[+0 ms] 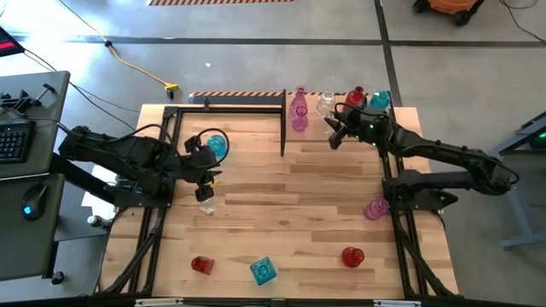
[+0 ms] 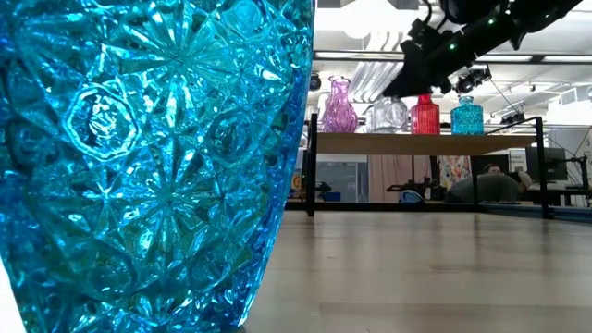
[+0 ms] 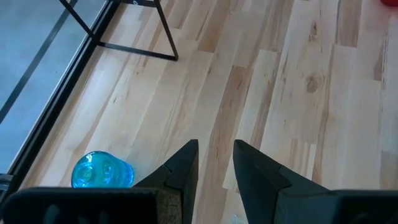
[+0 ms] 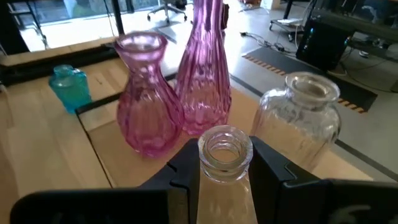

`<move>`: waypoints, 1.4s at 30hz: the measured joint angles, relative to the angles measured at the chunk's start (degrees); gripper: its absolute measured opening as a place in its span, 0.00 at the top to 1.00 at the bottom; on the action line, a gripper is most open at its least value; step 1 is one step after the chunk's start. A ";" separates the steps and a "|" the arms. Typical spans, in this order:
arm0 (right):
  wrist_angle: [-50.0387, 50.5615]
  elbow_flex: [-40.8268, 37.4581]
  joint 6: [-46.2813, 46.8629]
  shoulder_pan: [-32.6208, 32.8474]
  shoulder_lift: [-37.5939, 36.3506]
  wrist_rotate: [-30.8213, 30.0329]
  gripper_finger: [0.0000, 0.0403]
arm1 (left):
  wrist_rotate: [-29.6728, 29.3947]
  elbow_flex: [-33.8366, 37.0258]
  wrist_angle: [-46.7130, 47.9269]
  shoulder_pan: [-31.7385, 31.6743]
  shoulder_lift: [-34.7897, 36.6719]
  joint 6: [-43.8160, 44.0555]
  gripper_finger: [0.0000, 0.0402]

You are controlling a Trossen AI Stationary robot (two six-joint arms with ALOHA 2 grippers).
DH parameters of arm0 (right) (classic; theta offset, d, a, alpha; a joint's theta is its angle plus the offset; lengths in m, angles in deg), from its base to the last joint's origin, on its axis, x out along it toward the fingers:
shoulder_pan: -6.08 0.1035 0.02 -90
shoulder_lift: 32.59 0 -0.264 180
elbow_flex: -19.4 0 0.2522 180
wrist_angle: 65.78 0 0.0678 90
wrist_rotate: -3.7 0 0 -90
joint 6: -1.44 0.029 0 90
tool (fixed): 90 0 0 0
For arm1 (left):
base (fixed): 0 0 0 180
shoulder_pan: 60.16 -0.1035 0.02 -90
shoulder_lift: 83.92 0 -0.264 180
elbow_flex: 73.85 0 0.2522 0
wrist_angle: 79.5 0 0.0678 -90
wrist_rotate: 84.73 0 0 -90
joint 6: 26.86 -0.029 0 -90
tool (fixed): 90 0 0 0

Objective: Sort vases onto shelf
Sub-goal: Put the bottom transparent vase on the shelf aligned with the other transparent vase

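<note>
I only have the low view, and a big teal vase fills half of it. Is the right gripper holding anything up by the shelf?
Observer: Yes. The right gripper is shut on a clear vase, beside two pink ones on the shelf.
Operator: What's on the tabletop?
Observer: At least two red vases, two teal vases and a pink vase.
Operator: And the left arm?
Observer: The left gripper hovers open and empty over the table's left side.

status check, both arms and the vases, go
Right gripper shut on clear vase over shelf. Left gripper open, empty, beside teal vase. Nothing blocking.
</note>
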 joint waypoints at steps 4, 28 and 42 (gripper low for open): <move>-2.04 0.00 -0.45 0.00 2.17 0.17 0.82 | 0.00 0.00 -0.11 0.00 0.00 0.00 0.78; -2.38 0.02 -2.00 -0.28 3.10 -0.70 0.79 | 0.00 0.00 -0.22 0.00 0.00 0.09 0.78; -3.32 0.02 -1.98 -0.28 3.12 -1.36 0.73 | 0.00 0.00 -0.24 0.00 0.00 0.08 0.78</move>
